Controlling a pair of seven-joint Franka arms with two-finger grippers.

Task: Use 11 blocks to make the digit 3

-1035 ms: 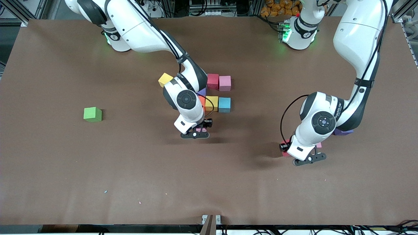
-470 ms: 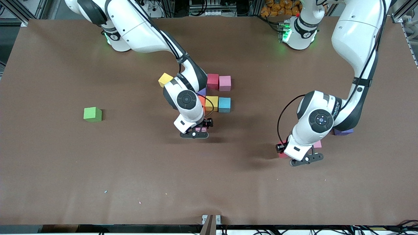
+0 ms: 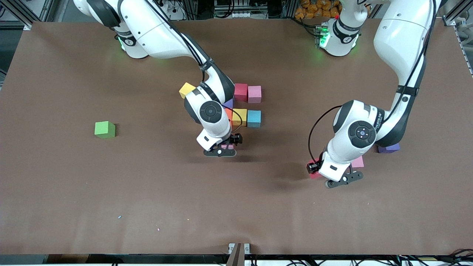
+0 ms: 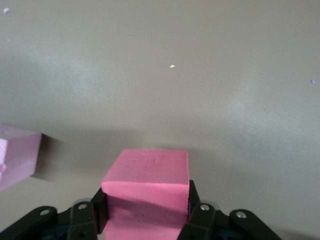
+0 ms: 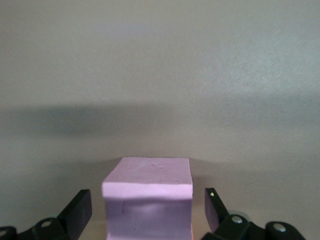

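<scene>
The digit 3 is judged roughly half built: a red foam cube [image 3: 241, 91], pink foam cube [image 3: 254, 94], yellow foam cube [image 3: 240, 116] and light blue foam cube [image 3: 254, 118] are seen clustered mid-table. The right gripper [image 5: 148, 210], jaws spread, straddles a released pale pink cube [image 5: 148, 197] at the cluster's camera-side edge. The left gripper [image 4: 145, 212] is clamped on a red-pink cube [image 4: 146, 192], over the table toward the left arm's end.

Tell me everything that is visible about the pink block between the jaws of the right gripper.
The pink block is a small matte foam cube, pale pink, with sharp edges and a faint mark on its top face. It stands upright and square on the brown table, nearer to the front camera than the orange block. The right gripper is around it, but its jaws stand open, with a gap on each side.
</scene>
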